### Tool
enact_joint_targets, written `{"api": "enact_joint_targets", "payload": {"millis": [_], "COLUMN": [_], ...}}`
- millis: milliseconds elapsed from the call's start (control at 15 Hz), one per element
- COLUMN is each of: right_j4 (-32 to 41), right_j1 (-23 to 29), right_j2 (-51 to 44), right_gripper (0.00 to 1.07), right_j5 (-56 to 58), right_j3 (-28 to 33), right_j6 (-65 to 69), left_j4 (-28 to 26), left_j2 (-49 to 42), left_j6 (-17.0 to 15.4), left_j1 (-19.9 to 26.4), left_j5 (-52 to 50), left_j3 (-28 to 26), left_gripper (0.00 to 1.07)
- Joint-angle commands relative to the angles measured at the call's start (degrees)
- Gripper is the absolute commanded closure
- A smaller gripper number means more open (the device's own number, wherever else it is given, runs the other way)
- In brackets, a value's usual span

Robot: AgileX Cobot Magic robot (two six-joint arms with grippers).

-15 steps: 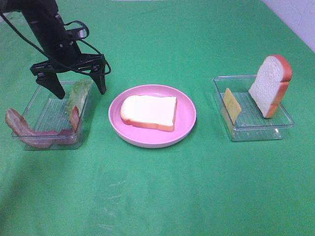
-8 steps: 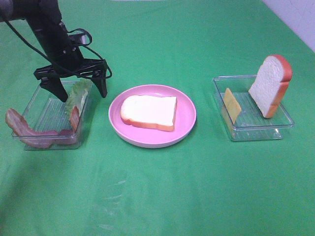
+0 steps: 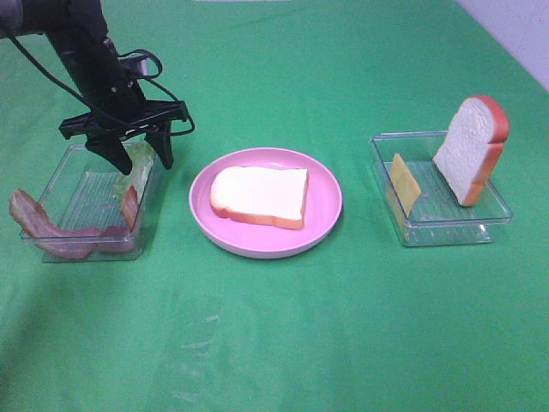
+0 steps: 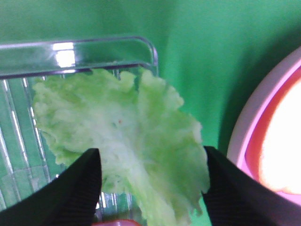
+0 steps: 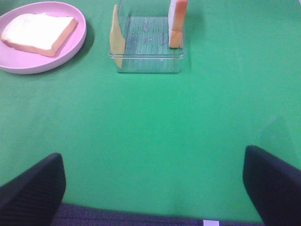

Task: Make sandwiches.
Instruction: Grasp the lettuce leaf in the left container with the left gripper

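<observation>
My left gripper (image 3: 140, 160) is open and low over the left clear tray (image 3: 81, 196), its fingers on either side of the pale green lettuce leaf (image 3: 137, 174). In the left wrist view the lettuce (image 4: 127, 136) fills the gap between the gripper (image 4: 150, 183) fingers. Reddish-brown bacon strips (image 3: 51, 230) lie in the same tray. A white bread slice (image 3: 260, 195) lies flat on the pink plate (image 3: 326, 215). A second bread slice (image 3: 470, 148) stands tilted in the right tray (image 3: 446, 227), with a yellow cheese square (image 3: 404, 182). My right gripper (image 5: 155, 186) is open and empty, well away from that tray (image 5: 148, 54).
Everything sits on a green cloth. The plate (image 5: 28, 68) with its bread (image 5: 37, 30) lies between the two trays. In the right wrist view the cheese (image 5: 116, 37) leans on the tray's outer wall and the bread slice (image 5: 178, 21) stands inside.
My left gripper has come down over the left tray, and its fingers have narrowed around the lettuce leaf. Nothing else has moved.
</observation>
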Motion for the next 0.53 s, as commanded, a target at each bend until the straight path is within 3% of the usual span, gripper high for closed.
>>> {"api": "enact_joint_targets", "payload": {"millis": [67, 333, 533], "right_j4": [0.23, 0.23, 0.23], "right_j1": [-0.23, -0.23, -0.23], "right_j2": [-1.89, -1.89, -1.89], "right_gripper": [0.09, 0.09, 0.09], "right_j5": [-0.34, -0.34, -0.34], "right_j3": [0.23, 0.23, 0.23], "right_j6": [0.23, 0.23, 0.23], "left_j4": [0.11, 0.11, 0.11], "left_j2": [0.00, 0.00, 0.00], "left_j6": [-0.52, -0.52, -0.46], "left_j1": [-0.23, -0.23, -0.23], "left_j5": [-0.29, -1.09, -1.26], "left_j3": [0.40, 0.40, 0.40], "left_gripper": [0.64, 0.80, 0.85]}}
